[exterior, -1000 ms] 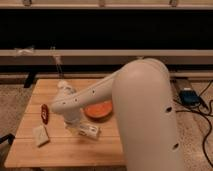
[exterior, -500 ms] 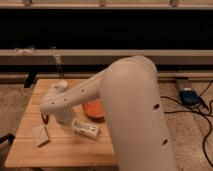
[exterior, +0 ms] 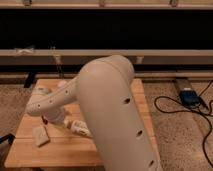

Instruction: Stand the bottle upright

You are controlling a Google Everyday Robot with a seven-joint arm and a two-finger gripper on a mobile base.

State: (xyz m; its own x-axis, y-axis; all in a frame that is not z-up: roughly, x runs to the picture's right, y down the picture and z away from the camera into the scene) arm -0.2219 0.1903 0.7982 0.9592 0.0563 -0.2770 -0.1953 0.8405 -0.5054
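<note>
The bottle (exterior: pixel 79 127) lies on its side on the wooden table (exterior: pixel 60 150), a small pale shape right beside my arm's big white link. My gripper (exterior: pixel 53 120) hangs low over the table just left of the bottle, tucked under the white wrist and mostly hidden by it. I see nothing held in it. Much of the table's middle and right is hidden behind the arm.
A pale beige block (exterior: pixel 40 135) lies near the table's front left. A small red thing (exterior: pixel 45 119) shows beside the wrist. On the floor to the right are a blue device (exterior: pixel 189 97) and black cables (exterior: pixel 170 107). A dark wall with a ledge runs behind.
My arm has swung closer across the view and now covers the orange bowl. The wrist has shifted slightly left. The bottle lies where it was.
</note>
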